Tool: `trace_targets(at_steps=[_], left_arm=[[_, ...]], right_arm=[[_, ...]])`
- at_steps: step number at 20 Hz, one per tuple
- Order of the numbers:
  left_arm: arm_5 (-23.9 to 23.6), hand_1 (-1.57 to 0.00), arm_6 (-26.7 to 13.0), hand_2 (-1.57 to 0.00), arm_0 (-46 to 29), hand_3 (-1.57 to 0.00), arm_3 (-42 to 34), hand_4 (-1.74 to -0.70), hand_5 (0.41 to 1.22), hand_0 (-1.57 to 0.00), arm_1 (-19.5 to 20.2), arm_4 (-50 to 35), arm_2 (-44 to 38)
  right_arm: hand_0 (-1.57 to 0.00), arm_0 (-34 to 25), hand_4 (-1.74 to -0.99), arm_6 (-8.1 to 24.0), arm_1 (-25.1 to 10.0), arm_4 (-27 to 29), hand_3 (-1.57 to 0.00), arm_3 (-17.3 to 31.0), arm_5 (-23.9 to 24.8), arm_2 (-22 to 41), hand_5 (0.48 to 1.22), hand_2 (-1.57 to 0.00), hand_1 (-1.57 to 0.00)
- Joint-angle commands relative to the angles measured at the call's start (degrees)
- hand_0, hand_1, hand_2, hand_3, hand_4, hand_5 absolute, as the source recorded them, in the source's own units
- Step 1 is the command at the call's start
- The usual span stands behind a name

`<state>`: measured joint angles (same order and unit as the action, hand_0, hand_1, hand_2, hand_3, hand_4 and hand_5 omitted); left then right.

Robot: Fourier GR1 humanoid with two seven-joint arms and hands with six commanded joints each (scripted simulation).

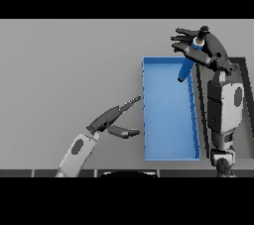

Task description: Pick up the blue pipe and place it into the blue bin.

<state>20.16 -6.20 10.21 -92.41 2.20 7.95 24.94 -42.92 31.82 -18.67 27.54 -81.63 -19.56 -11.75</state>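
The blue pipe (187, 63) hangs tilted at the far right corner of the blue bin (168, 149), its lower end over the bin's inside. My right hand (208, 45) is just above it, beyond the bin's far right corner, with fingers spread toward the left. The pipe's upper end is held in the hand. My left hand (111, 119) rests low over the table, left of the bin, with straight fingers pointing toward the bin's left wall and its thumb stretched out below.
The blue bin is a long open rectangular box in the right half of the grey table (64, 70). A dark grey open bin stands just right of the blue bin behind my right arm.
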Motion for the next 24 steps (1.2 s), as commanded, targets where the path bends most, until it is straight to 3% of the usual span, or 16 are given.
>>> trace_targets(at_steps=[1,4,9,10,14,15,16,18,20,22,24], left_arm=[[0.06,0.00,-0.29,0.00,0.06,0.00,-0.37,-0.88,0.422,0.00,-0.03,-0.20,0.00],[-0.09,0.00,-0.48,0.00,0.00,0.00,-0.01,-0.88,0.427,0.00,-0.06,0.14,0.07],[0.24,0.00,-0.32,0.00,-0.76,0.00,-1.19,-0.89,0.422,0.00,0.39,-0.34,0.19],[0.42,0.00,-0.22,0.00,-1.57,0.00,-1.70,-0.89,0.420,0.00,0.65,-0.53,0.34],[0.44,0.00,-0.50,0.00,-1.89,0.00,-2.43,-0.88,0.421,0.00,0.82,-0.28,0.73],[0.47,0.00,-0.51,0.00,-1.92,0.00,-2.69,-0.88,0.421,0.00,0.66,-0.35,0.92],[0.31,0.00,-0.74,0.00,-1.71,0.00,-2.15,-0.88,0.422,0.00,0.62,-0.12,0.78],[-0.08,0.00,-0.38,0.00,-1.36,0.00,-1.73,-0.88,0.425,0.00,0.72,0.22,0.46],[-0.13,0.00,-0.90,0.00,-1.03,0.00,-1.29,-0.88,0.428,0.00,0.50,0.54,0.70],[-0.15,0.00,-0.80,0.00,-1.55,0.00,-2.29,-0.88,0.429,0.00,0.27,-0.09,0.76],[-0.01,0.00,-1.24,0.00,-1.36,0.00,-1.74,-0.89,0.428,0.00,0.45,0.06,0.69]], right_arm=[[-1.57,2.33,-1.741,0.49,0.41,-0.81,-1.57,-0.85,0.51,0.11,1.221,-1.57,-1.57],[-1.57,9.04,-1.741,3.12,1.12,-2.40,-1.57,-4.70,3.50,1.37,1.221,-1.57,-1.57],[-1.57,15.63,-1.741,3.12,-3.96,-3.12,-1.52,-3.58,13.85,10.36,1.221,-1.57,-1.57],[-1.57,16.87,-1.741,3.12,-4.96,-2.44,-1.26,-3.68,15.32,12.50,1.221,-1.57,-1.57],[-1.57,18.05,-1.741,3.07,-11.12,-1.04,-0.85,-0.61,23.50,23.00,1.221,-1.57,-1.55],[-1.46,16.75,-1.678,3.11,-13.26,1.26,-0.79,1.53,25.53,26.66,1.221,-1.34,-1.34],[-1.17,14.99,-1.592,3.08,-15.76,3.90,-0.63,3.91,27.41,30.20,1.221,-1.07,-1.07],[-0.75,12.24,-1.413,3.07,-20.34,9.84,-0.40,6.16,29.44,37.73,1.221,-0.68,-0.68],[-0.48,9.64,-1.275,3.11,-23.69,13.15,-0.26,5.97,27.33,44.25,1.186,-0.44,-0.44],[-0.31,7.29,-1.175,3.12,-27.39,15.35,-0.16,5.90,25.70,51.15,1.084,-0.28,-0.28],[-0.20,6.57,-1.110,3.12,-28.70,14.31,-0.10,4.74,24.05,53.24,0.979,-0.18,-0.18]])
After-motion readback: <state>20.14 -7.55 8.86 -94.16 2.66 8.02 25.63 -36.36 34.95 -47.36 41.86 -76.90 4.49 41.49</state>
